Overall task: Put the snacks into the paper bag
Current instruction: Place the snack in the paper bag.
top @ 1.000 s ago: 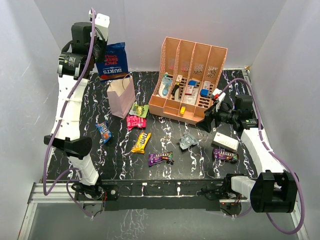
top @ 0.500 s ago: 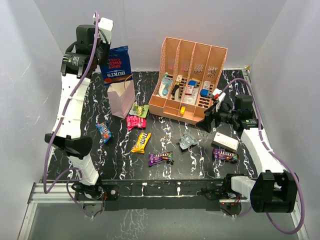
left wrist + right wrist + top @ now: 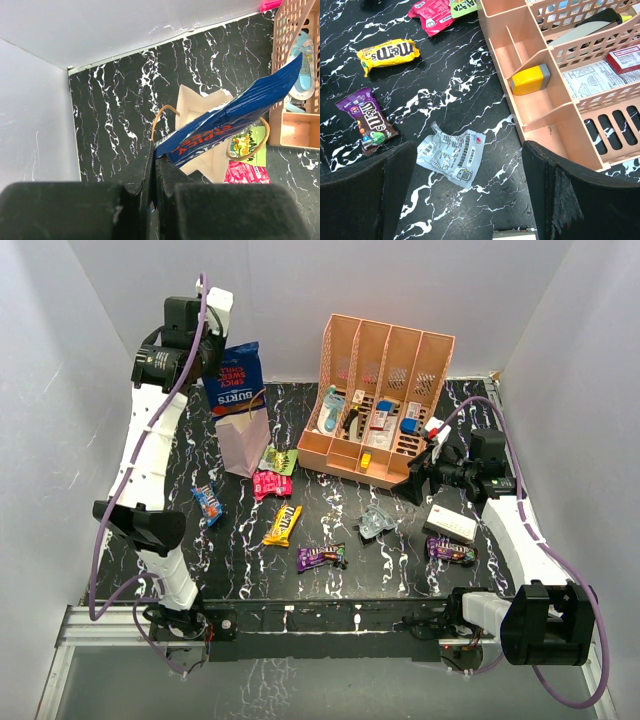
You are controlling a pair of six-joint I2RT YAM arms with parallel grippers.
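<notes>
The large blue crisp bag (image 3: 238, 378) hangs by its upper end from the clenched left tool (image 3: 205, 335), just above the open mouth of the small pale pink paper bag (image 3: 245, 440) at the far left of the table (image 3: 390, 570). Its long axis slants across that opening, so it likely needs righting as it goes down. The right tool (image 3: 420, 478) is spread wide and holds nothing, well apart on the right.

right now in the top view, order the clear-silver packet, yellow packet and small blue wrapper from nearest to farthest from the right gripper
From the right gripper:
1. clear-silver packet, just to its left, a little nearer the arm bases.
2. yellow packet, mid-table, further left.
3. small blue wrapper, far left, beside the left arm.
</notes>
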